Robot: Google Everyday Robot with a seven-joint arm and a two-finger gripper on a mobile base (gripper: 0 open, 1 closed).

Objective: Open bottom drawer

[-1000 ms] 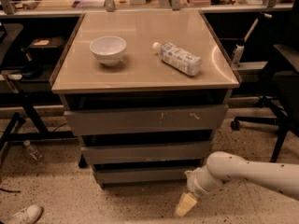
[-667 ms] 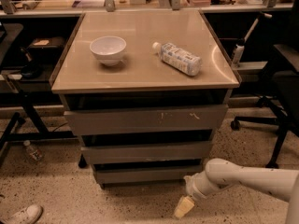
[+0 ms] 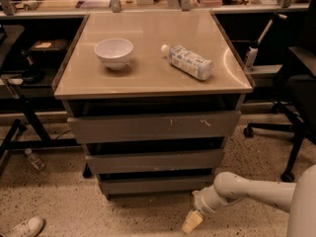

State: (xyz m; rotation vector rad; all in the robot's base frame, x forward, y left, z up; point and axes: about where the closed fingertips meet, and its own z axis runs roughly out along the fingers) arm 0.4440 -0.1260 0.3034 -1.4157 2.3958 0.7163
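The cabinet has three stacked drawers. The bottom drawer (image 3: 155, 184) is the lowest one, with a plain grey-brown handleless front, set close to the floor. Above it are the middle grey drawer front (image 3: 154, 161) and the tallest front with white scratch marks (image 3: 154, 127). My gripper (image 3: 192, 221) hangs low at the end of the white arm (image 3: 252, 189), just above the floor, slightly in front of the bottom drawer's right end. It touches nothing.
A white bowl (image 3: 114, 52) and a lying plastic bottle (image 3: 188, 61) rest on the cabinet top (image 3: 148, 78). An office chair (image 3: 296, 93) stands at the right. A small bottle (image 3: 34, 159) and a shoe (image 3: 22, 227) lie on the floor at the left.
The arm and gripper have shifted slightly left and down, toward the floor. The drawers have not moved.
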